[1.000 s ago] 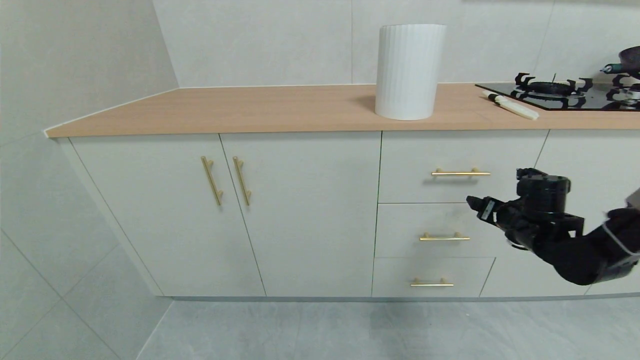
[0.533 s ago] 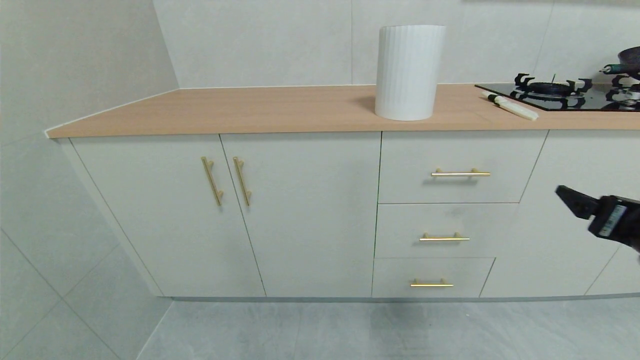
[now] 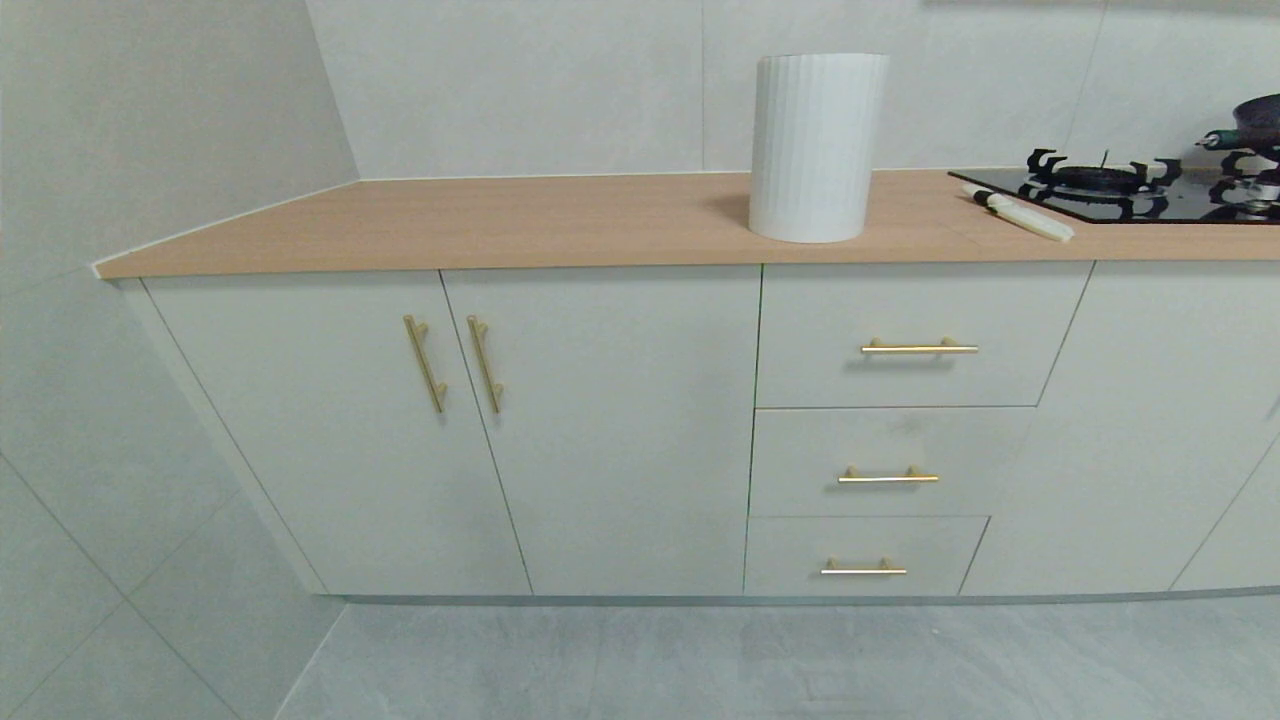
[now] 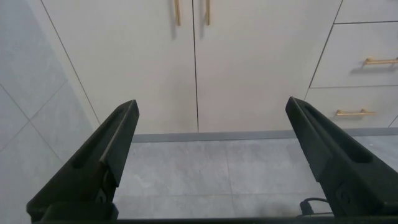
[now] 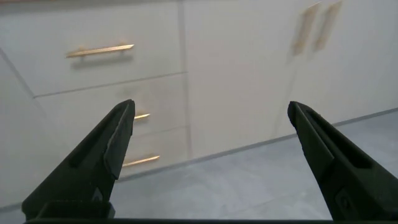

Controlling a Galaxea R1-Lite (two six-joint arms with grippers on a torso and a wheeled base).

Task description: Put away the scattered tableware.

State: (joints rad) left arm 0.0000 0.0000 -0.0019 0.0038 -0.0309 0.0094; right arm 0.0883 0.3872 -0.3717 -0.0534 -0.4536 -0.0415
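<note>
A white utensil with a dark end (image 3: 1018, 213) lies on the wooden countertop (image 3: 500, 220) beside the stove. A tall white ribbed container (image 3: 818, 146) stands upright on the counter above the drawers. My left gripper (image 4: 210, 109) is open and holds nothing; it hangs low over the grey floor, facing the double cabinet doors (image 4: 194, 62). My right gripper (image 5: 210, 107) is also open and holds nothing, facing the stack of drawers with brass handles (image 5: 101, 51).
A black gas hob (image 3: 1130, 190) with a pan at its far edge occupies the counter's right end. Three drawers (image 3: 905, 345) sit below the container, with double doors (image 3: 455, 420) to their left. A tiled wall closes off the left side.
My right arm, seen in front of the drawers a second ago, has drawn back to the right and left the head view. The things on the counter have not moved.
</note>
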